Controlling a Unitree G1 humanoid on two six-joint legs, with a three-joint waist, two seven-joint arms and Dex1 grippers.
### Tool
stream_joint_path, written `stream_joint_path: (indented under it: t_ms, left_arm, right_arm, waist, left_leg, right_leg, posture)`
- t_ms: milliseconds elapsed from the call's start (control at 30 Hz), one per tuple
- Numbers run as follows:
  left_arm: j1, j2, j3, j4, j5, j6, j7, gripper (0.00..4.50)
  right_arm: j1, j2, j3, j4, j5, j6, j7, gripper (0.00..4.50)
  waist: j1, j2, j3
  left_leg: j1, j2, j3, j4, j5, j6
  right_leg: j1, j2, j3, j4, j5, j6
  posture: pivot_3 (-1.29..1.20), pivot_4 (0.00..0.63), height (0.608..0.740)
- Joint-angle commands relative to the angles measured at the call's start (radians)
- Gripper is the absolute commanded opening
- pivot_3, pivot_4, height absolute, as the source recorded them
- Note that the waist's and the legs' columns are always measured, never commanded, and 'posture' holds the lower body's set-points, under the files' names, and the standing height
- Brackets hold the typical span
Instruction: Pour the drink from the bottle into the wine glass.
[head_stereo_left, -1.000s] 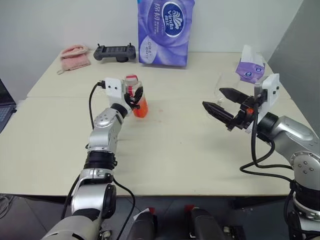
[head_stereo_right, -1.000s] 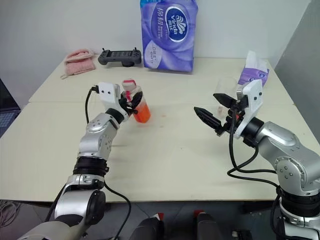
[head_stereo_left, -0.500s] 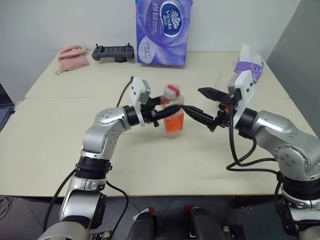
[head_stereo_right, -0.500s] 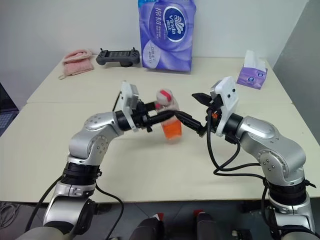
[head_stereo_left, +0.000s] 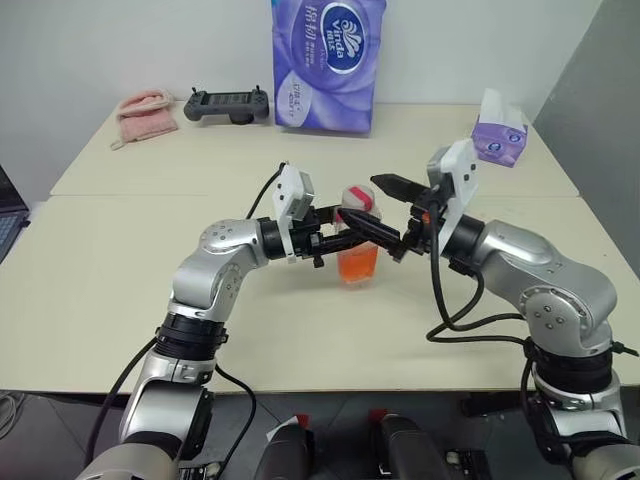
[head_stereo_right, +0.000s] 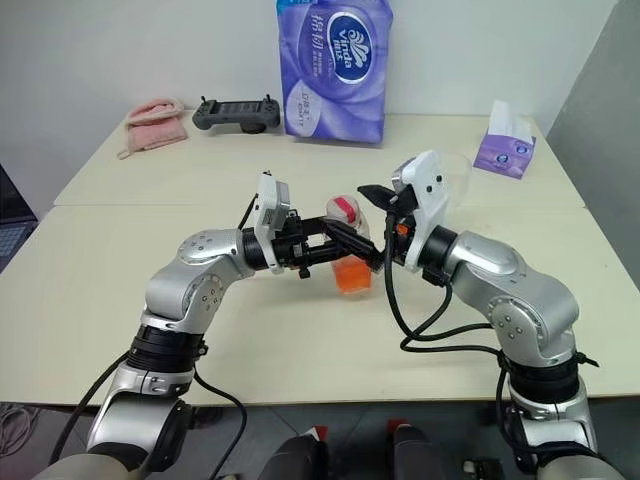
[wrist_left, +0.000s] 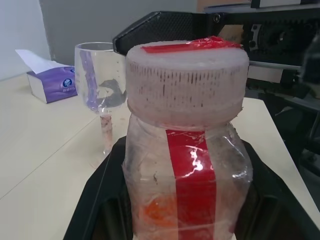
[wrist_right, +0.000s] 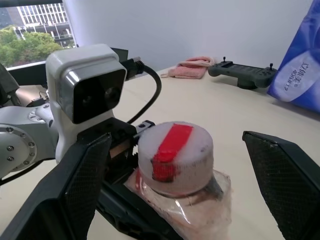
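The left gripper (head_stereo_left: 345, 228) reaches in from the left over the middle of the table (head_stereo_left: 120, 290), its jaws clamped on the body of the bottle (head_stereo_left: 357, 245) — a small clear one with a red strip down its side. It holds the bottle upright above the tabletop, cap uppermost. The drink (head_stereo_left: 357, 265), an orange-red liquid, fills only the lower part of the bottle. The round white cap (wrist_right: 174, 152) with its red band across the top is on.

The right gripper (head_stereo_left: 390, 215) comes in from the other side, jaws spread wide apart, one black finger on either side of the cap. From the right wrist view the fingers (wrist_right: 75, 192) stand clear of the cap, with open space on both sides. Whether a fingertip brushes the bottle lower down I cannot tell.

The wine glass (wrist_left: 100, 90) stands on the table behind the right arm, toward the far right — clear bowl, thin stem, upright. Near it, at the far right edge, sits a small purple tissue box (head_stereo_left: 497, 133) with a white sheet poking out.

Along the back of the table stand a tall purple tissue pack (head_stereo_left: 325, 62), a dark handheld controller (head_stereo_left: 227, 103) to its left, and a folded pink cloth (head_stereo_left: 145, 110) further left again.
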Motion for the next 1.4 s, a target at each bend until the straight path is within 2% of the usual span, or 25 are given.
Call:
stream_joint_path:
  t_ms: [33, 167, 200, 267, 467, 500, 667, 767, 900, 1033, 1067, 1133, 1300, 1400]
  left_arm:
    - [-0.034, -0.008, 0.001, -0.02, -0.004, -0.026, -0.01, 1.94]
    - [-0.035, -0.009, -0.001, -0.015, 0.003, -0.028, -0.01, 1.94]
    - [-0.035, -0.009, -0.001, -0.013, 0.005, -0.029, -0.011, 1.94]
    - [-0.035, -0.008, -0.002, -0.014, 0.006, -0.025, -0.01, 1.94]
    - [-0.033, -0.009, -0.001, -0.019, 0.009, -0.02, -0.01, 1.94]
    - [-0.032, -0.01, 0.0, -0.02, 0.01, -0.019, -0.009, 1.94]
    - [-0.026, -0.019, -0.002, -0.047, -0.001, -0.004, -0.001, 1.94]
    - [-0.018, -0.017, -0.015, -0.1, -0.04, 0.027, -0.035, 1.94]
    - [-0.025, 0.021, -0.035, -0.186, -0.129, 0.123, -0.14, 1.94]
    - [-0.04, 0.032, -0.038, -0.179, -0.119, 0.124, -0.168, 1.94]
    - [-0.042, 0.03, -0.036, -0.176, -0.114, 0.124, -0.166, 1.94]
    - [-0.04, 0.023, -0.025, -0.15, -0.091, 0.104, -0.142, 1.94]
    - [-0.023, 0.016, -0.006, -0.133, -0.071, 0.085, -0.104, 1.94]
    - [-0.023, 0.005, 0.0, -0.087, -0.036, 0.041, -0.074, 1.94]
  right_arm:
    - [-0.032, 0.011, -0.011, -0.01, 0.013, -0.003, 0.008, 4.5]
    - [-0.031, 0.006, -0.01, -0.01, 0.012, 0.002, 0.023, 4.5]
    - [-0.029, 0.002, -0.005, -0.009, 0.006, -0.001, 0.031, 4.32]
    - [-0.023, -0.011, 0.011, -0.009, -0.011, -0.01, 0.054, 3.92]
    - [-0.029, -0.006, 0.012, 0.005, -0.016, -0.016, 0.066, 1.87]
    - [-0.029, -0.007, 0.012, 0.007, -0.019, -0.017, 0.07, 1.82]
    - [-0.009, -0.025, -0.004, 0.007, -0.005, -0.015, 0.111, 1.82]
    - [-0.012, -0.081, -0.028, 0.038, 0.041, -0.031, 0.247, 1.82]
    - [-0.081, -0.259, 0.068, 0.178, -0.033, -0.164, 0.644, 1.82]
    - [-0.176, -0.296, 0.089, 0.315, -0.051, -0.191, 0.758, 1.82]
    - [-0.181, -0.299, 0.086, 0.326, -0.051, -0.193, 0.766, 1.82]
    - [-0.158, -0.342, 0.038, 0.318, -0.029, -0.162, 0.766, 2.58]
    - [-0.045, -0.398, -0.11, 0.152, 0.053, -0.041, 0.6, 4.3]
    - [0.032, -0.33, -0.152, -0.031, 0.046, 0.067, 0.332, 4.3]
  waist:
    - [0.0, 0.0, 0.0]
    - [0.0, 0.0, 0.0]
    - [0.0, 0.0, 0.0]
    - [0.0, 0.0, 0.0]
    - [0.0, 0.0, 0.0]
    - [0.0, 0.0, 0.0]
    - [0.0, 0.0, 0.0]
    - [0.0, 0.0, 0.0]
    - [-0.001, 0.001, 0.001]
    - [-0.005, 0.001, 0.001]
    - [-0.005, 0.001, 0.001]
    - [-0.001, 0.001, 0.001]
    - [0.017, 0.0, 0.001]
    - [0.019, 0.0, 0.001]
  left_leg:
    - [0.0, 0.0, 0.0, 0.0, 0.0, 0.0]
    - [0.0, 0.0, 0.0, 0.0, 0.0, 0.0]
    - [0.0, 0.0, 0.0, 0.0, 0.0, 0.0]
    - [0.0, 0.0, 0.0, 0.0, 0.0, 0.0]
    - [0.0, 0.0, 0.0, 0.0, 0.0, 0.0]
    - [0.0, 0.0, 0.0, 0.0, 0.0, 0.0]
    - [0.0, 0.0, 0.0, 0.0, 0.0, 0.0]
    - [0.0, 0.0, 0.0, 0.0, 0.0, 0.0]
    - [0.0, -0.001, 0.0, 0.0, 0.0, 0.001]
    - [0.002, 0.001, 0.002, -0.001, 0.0, 0.001]
    - [0.002, 0.001, 0.002, -0.001, 0.0, 0.001]
    - [0.001, 0.001, 0.001, -0.001, 0.0, 0.001]
    - [-0.002, -0.001, -0.001, 0.001, 0.0, 0.001]
    - [-0.001, 0.0, -0.001, 0.001, 0.0, 0.001]
  right_leg:
    - [0.0, 0.0, 0.0, 0.0, 0.0, 0.0]
    - [0.0, 0.0, 0.0, 0.0, 0.0, 0.0]
    - [0.0, 0.0, 0.0, 0.0, 0.0, 0.0]
    - [0.0, 0.0, 0.0, 0.0, 0.0, 0.0]
    - [0.0, 0.0, 0.0, 0.0, 0.0, 0.0]
    - [0.0, 0.0, 0.0, 0.0, 0.0, 0.0]
    - [0.0, 0.0, 0.0, 0.0, 0.0, 0.0]
    - [0.0, 0.0, 0.0, 0.0, 0.0, 0.0]
    - [0.0, 0.0, -0.001, 0.0, 0.0, 0.0]
    - [0.001, 0.001, -0.001, 0.0, 0.0, 0.0]
    - [0.0, 0.002, -0.001, 0.0, 0.0, 0.0]
    - [0.0, 0.001, -0.001, 0.0, 0.0, 0.0]
    - [0.0, -0.002, 0.0, -0.001, 0.0, 0.0]
    - [0.0, -0.002, 0.0, 0.0, 0.0, 0.0]
  posture:
    - [0.0, 0.15, 0.74]
    - [0.0, 0.15, 0.74]
    - [0.0, 0.15, 0.74]
    - [0.0, 0.15, 0.74]
    - [0.0, 0.15, 0.74]
    - [0.0, 0.15, 0.74]
    - [0.0, 0.15, 0.74]
    - [0.0, 0.15, 0.74]
    - [0.0, 0.15, 0.74]
    - [0.0, 0.15, 0.74]
    - [0.0, 0.15, 0.74]
    - [0.0, 0.15, 0.74]
    - [0.0, 0.15, 0.74]
    - [0.0, 0.15, 0.74]
